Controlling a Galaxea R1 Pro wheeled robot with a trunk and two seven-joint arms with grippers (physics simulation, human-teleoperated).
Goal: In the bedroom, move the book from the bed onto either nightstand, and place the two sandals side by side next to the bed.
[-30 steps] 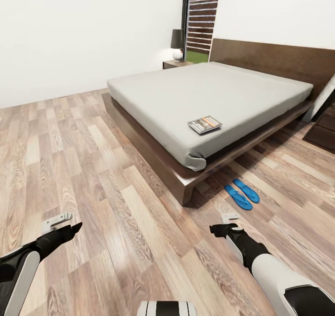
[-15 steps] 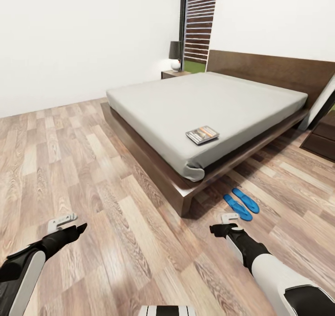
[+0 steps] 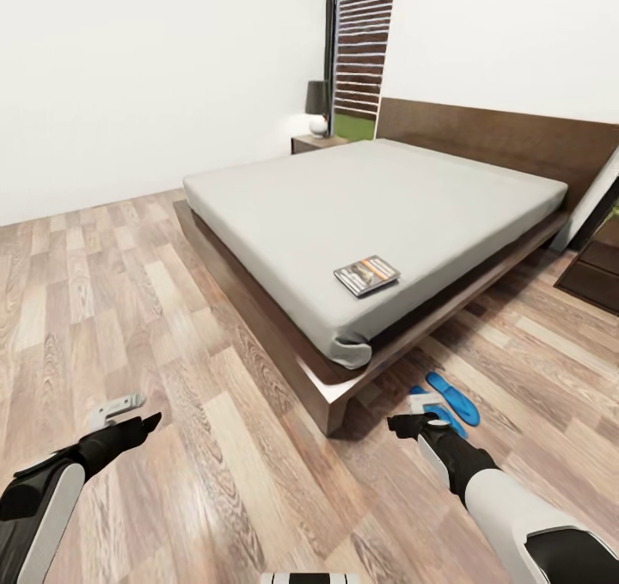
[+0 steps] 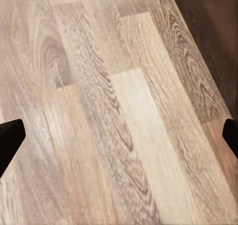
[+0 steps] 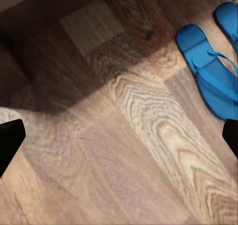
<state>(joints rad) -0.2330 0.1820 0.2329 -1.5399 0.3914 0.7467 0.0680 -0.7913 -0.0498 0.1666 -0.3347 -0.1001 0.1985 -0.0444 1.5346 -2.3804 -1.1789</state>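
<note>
Both sets of jaws spread wide, gripping nothing: left gripper [image 3: 116,409] over bare floor [image 3: 129,309], right gripper [image 3: 423,405] above the two sandals [image 3: 447,399]. Sandals lay together on floor beside bed [image 3: 370,197] corner. Book [image 3: 366,275] lay flat near mattress foot edge; nightstand [image 3: 316,143] well apart, by headboard. Risk judged: thin book hard to pinch, could slide off.
</note>
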